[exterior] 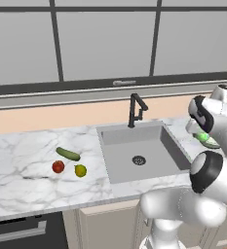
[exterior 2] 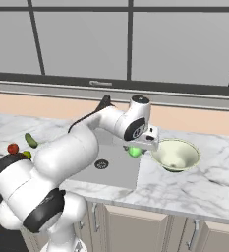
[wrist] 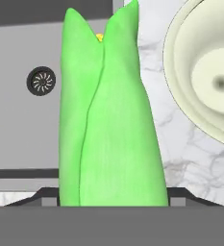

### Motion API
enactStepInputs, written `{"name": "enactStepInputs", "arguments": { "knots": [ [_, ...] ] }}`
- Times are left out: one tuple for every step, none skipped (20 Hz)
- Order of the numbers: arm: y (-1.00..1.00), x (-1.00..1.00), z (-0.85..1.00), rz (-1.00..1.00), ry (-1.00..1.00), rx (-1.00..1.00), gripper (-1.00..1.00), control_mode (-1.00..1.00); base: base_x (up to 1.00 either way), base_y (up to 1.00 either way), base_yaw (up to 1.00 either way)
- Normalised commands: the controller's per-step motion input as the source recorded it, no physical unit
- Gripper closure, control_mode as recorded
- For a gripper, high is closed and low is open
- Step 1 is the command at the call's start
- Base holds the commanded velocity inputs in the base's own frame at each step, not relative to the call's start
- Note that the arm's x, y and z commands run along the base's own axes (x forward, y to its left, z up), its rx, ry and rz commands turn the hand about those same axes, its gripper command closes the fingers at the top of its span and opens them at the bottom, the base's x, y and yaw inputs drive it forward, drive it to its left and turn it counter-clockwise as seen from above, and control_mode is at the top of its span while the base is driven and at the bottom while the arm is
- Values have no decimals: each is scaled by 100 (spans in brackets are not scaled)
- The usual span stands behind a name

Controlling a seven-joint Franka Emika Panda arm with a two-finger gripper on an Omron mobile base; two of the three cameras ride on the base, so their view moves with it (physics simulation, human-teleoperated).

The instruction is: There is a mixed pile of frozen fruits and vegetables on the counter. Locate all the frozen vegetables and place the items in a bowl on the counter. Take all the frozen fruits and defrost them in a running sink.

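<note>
One vegetable in transit: gripper [exterior 2: 135,149] pinches the light-green corn [wrist: 108,120] by one end, so its length juts out ahead of the fingers. Gripper hangs over the sink's [exterior 2: 117,170] right edge, with the bowl [exterior 2: 176,154] just beside it to the right, likely the drop target. Far to the gripper's left on the bench [exterior: 22,160] lie the cucumber [exterior: 68,154], red fruit [exterior: 58,167] and yellow fruit [exterior: 80,170], close together. Judged: corn goes into the bowl, then cucumber; fruits to the sink.
</note>
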Motion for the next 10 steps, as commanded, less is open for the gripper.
{"name": "enactStepInputs", "arguments": {
  "knots": [
    [-90,54,0,0,10,0,100,-100,0,0,0],
    [-82,57,-1,0,11,0,100,-100,0,0,0],
    [-85,46,-12,0,6,0,100,-100,0,0,0],
    [-88,42,-21,0,2,1,100,-100,0,0,0],
    [-92,44,-26,0,3,2,100,-100,0,0,0],
    [-93,53,-24,0,4,2,100,-100,0,0,0],
    [-94,52,-22,0,4,3,100,-100,0,0,0],
    [-96,32,-24,0,0,5,100,-100,0,0,0],
    [-89,15,-30,0,0,5,100,-100,0,0,0],
    [-77,15,-33,0,0,2,100,-100,0,0,0]
  ]
}}
